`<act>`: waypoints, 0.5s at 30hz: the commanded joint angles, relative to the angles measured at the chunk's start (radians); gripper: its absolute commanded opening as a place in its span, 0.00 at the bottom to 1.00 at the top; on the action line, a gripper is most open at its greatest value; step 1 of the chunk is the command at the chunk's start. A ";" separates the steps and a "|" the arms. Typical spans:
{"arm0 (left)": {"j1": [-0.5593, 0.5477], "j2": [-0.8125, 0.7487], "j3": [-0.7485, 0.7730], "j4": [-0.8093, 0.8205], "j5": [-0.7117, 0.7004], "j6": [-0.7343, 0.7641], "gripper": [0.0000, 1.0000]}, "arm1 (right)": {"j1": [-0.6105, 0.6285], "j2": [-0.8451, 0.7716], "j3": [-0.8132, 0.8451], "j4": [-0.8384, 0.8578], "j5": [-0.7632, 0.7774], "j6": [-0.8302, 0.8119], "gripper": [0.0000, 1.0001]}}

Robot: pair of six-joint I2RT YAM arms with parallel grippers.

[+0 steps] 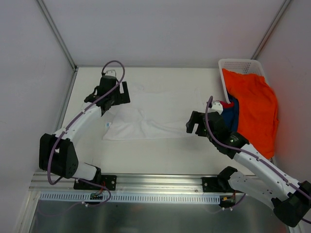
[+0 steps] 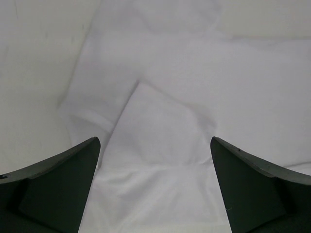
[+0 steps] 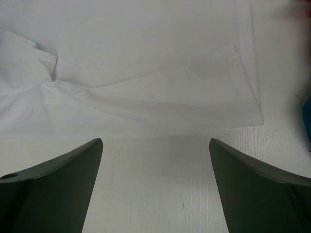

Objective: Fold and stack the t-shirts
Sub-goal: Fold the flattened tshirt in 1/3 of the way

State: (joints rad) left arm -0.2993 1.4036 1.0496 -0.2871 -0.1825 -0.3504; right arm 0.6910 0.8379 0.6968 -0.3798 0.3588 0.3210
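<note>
A plain white t-shirt [image 1: 155, 114] lies partly folded and wrinkled in the middle of the table. My left gripper [image 1: 121, 96] hovers open above its left part; in the left wrist view the jaws [image 2: 155, 141] stand wide with white cloth [image 2: 160, 121] below and nothing between them. My right gripper [image 1: 192, 126] stands open at the shirt's right edge; in the right wrist view its jaws [image 3: 155, 141] are over bare table, just short of the hem [image 3: 146, 73]. The orange t-shirt [image 1: 255, 109], the navy one [image 1: 232, 114] and a magenta one [image 1: 226, 104] lie heaped at the right.
A white lattice basket [image 1: 238, 63] stands at the back right corner, with the orange shirt spilling out of it onto the table. White walls with metal frame posts close in the table on three sides. A metal rail [image 1: 160, 182] holds both arm bases at the near edge.
</note>
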 commanded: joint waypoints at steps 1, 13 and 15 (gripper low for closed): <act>0.009 0.081 0.252 0.042 0.017 0.155 0.99 | 0.004 0.041 0.098 -0.010 -0.013 -0.028 0.97; 0.251 0.854 1.090 -0.104 0.423 0.300 0.99 | 0.004 0.156 0.115 0.010 -0.138 -0.089 0.98; 0.284 0.922 1.131 -0.119 0.463 0.300 0.99 | 0.002 0.156 0.104 0.010 -0.129 -0.100 0.98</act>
State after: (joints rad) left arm -0.0841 2.2974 2.0754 -0.3317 0.1558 -0.0742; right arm 0.6918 0.9989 0.8082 -0.3862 0.2367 0.2611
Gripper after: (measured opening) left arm 0.990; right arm 0.983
